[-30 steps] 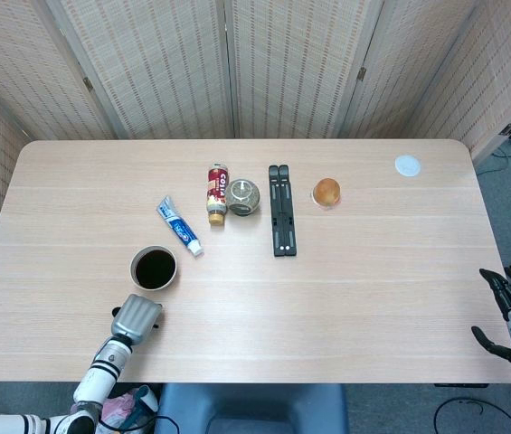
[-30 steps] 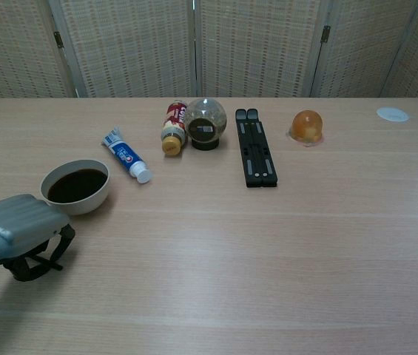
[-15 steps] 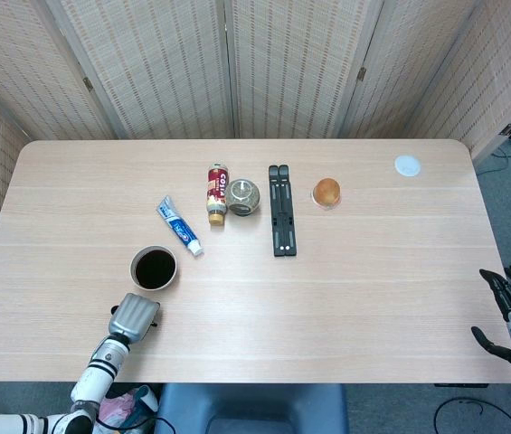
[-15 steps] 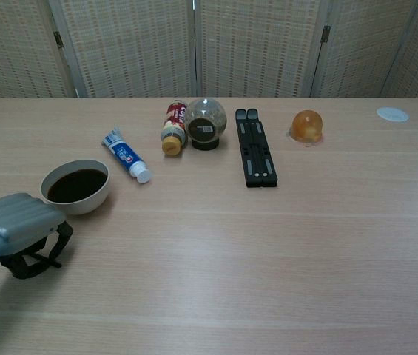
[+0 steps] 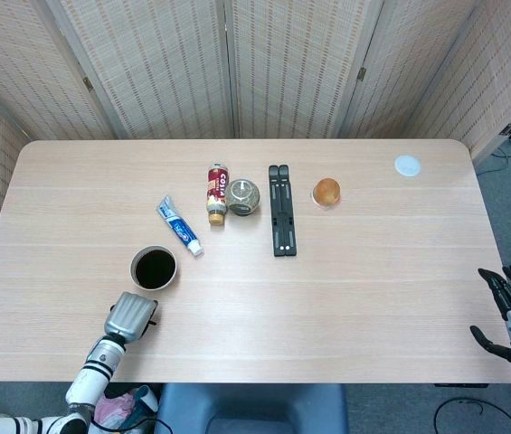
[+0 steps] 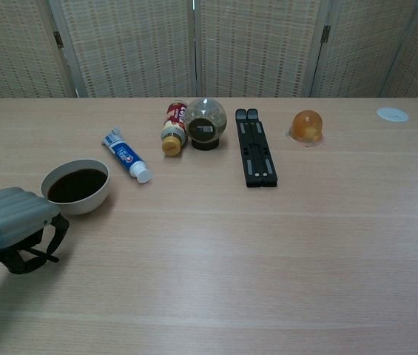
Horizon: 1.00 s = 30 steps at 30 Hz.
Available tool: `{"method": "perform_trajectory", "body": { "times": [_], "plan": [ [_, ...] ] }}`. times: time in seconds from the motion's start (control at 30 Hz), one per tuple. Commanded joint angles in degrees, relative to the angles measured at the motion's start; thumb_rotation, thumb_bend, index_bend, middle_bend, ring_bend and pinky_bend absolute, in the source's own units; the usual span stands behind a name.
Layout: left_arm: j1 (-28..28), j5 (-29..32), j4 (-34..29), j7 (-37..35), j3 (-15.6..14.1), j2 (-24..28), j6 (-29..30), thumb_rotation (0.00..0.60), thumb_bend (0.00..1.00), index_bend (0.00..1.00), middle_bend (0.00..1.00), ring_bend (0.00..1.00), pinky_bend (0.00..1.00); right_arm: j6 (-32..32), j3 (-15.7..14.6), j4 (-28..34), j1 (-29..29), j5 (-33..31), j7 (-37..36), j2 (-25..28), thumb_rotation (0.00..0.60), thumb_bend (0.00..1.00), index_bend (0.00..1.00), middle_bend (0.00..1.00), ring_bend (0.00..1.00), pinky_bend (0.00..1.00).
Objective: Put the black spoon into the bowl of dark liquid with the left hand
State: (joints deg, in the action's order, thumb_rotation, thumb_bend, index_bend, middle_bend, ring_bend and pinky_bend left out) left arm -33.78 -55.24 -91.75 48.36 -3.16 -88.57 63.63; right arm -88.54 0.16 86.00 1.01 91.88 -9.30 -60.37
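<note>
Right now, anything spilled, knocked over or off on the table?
No spill: the bowl stands upright with its dark liquid inside. The cola bottle lies on its side, as does the toothpaste. The black spoon's thin handle shows, sticking out from the left hand's black fingers.

matt pale wood-grain table (image 5: 373, 271). glossy dark liquid in smooth white bowl (image 6: 77, 203). shiny plastic toothpaste tube (image 6: 125, 157). clear glassy globe (image 6: 206, 117) on black base. matt black plastic folding stand (image 6: 254, 155). translucent glossy orange ball (image 6: 307, 125). woven, rough-textured screen panels (image 5: 165, 54) behind.
</note>
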Motion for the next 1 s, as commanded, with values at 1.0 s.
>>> {"method": "perform_trajectory", "body": {
  "times": [1.0],
  "plan": [
    [1.7,-11.3,-11.97,-42.45,13.69,9.88,1.12,0.6,0.63,0.7,1.0,0.94,1.0,-1.69,-0.37,0.77,-1.06,0.54,0.43,0.26,0.6,0.19,0.02,0.14,0.05,0.05]
  ]
}}
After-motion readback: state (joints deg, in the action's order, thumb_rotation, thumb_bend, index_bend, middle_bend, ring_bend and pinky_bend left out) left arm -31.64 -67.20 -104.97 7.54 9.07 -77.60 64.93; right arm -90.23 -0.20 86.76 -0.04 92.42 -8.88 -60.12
